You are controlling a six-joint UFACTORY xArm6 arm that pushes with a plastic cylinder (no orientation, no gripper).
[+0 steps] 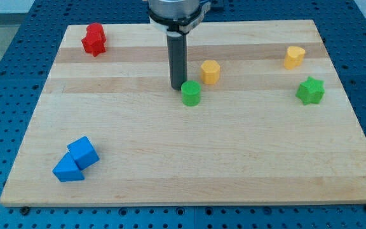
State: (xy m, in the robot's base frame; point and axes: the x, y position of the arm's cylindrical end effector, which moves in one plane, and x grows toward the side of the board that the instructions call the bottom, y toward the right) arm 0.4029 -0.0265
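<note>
My tip stands on the wooden board just left of a green cylinder block, touching it or nearly so. A yellow hexagonal block sits a little up and to the right of the green cylinder. The dark rod rises straight from the tip to the arm's head at the view's top.
A red block lies at the board's top left. Another yellow block and a green star-shaped block are at the right. Two blue blocks, a cube and a wedge, touch each other at the bottom left. The wooden board rests on a blue perforated table.
</note>
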